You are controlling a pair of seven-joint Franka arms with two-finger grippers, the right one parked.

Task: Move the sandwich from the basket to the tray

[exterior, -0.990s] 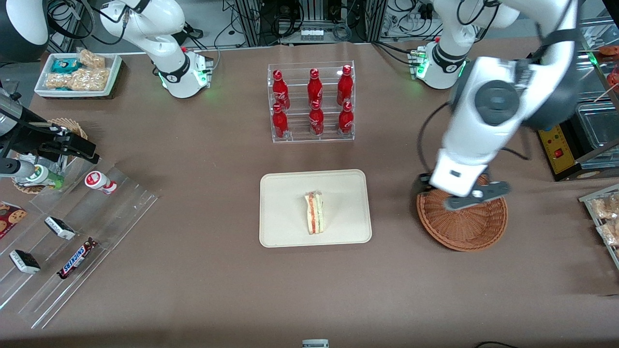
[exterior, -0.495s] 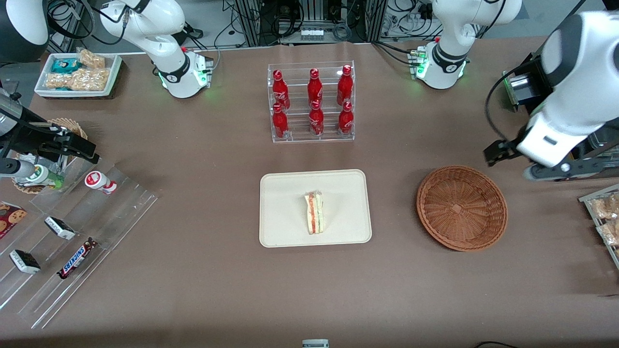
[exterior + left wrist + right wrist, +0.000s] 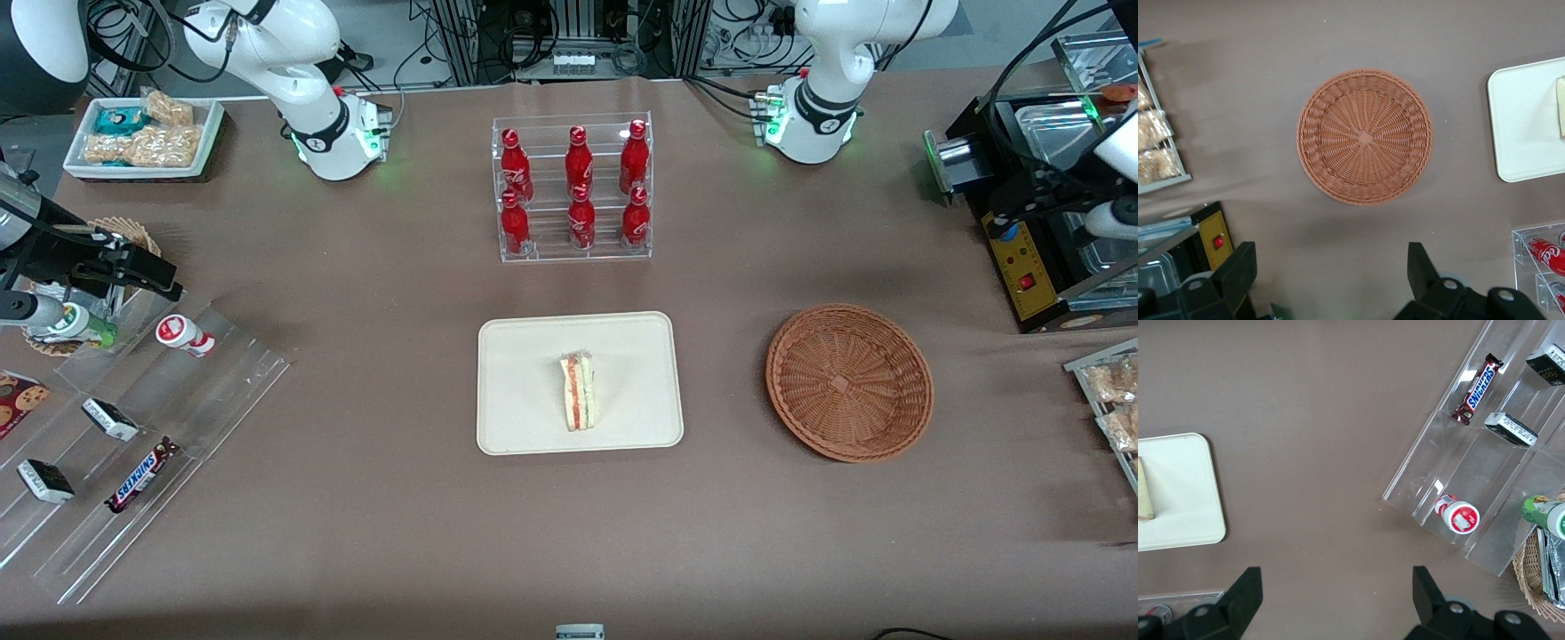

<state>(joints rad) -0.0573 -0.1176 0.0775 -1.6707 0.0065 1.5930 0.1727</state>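
Observation:
The sandwich (image 3: 578,403), a pale wedge with red and green filling, lies on the cream tray (image 3: 524,356) in the middle of the table. The round reddish-brown basket (image 3: 849,382) sits beside the tray toward the working arm's end, and nothing is in it. My gripper (image 3: 1049,197) hangs high over the equipment at the working arm's end, farther from the front camera than the basket. In the left wrist view the gripper (image 3: 1331,277) is open, its fingers (image 3: 1238,270) wide apart with only bare table between them. The basket (image 3: 1365,137), tray (image 3: 1525,120) and sandwich (image 3: 1561,107) lie well below it.
A clear rack of red bottles (image 3: 573,187) stands farther from the camera than the tray. A black box with a yellow panel (image 3: 1027,276) and a rack of bagged snacks (image 3: 1111,400) sit at the working arm's end. A clear stepped display (image 3: 133,427) holds snack bars at the parked arm's end.
The left arm has risen from just over the basket and swung away toward its own end of the table, leaving the basket fully uncovered. Sandwich, tray and basket have not moved.

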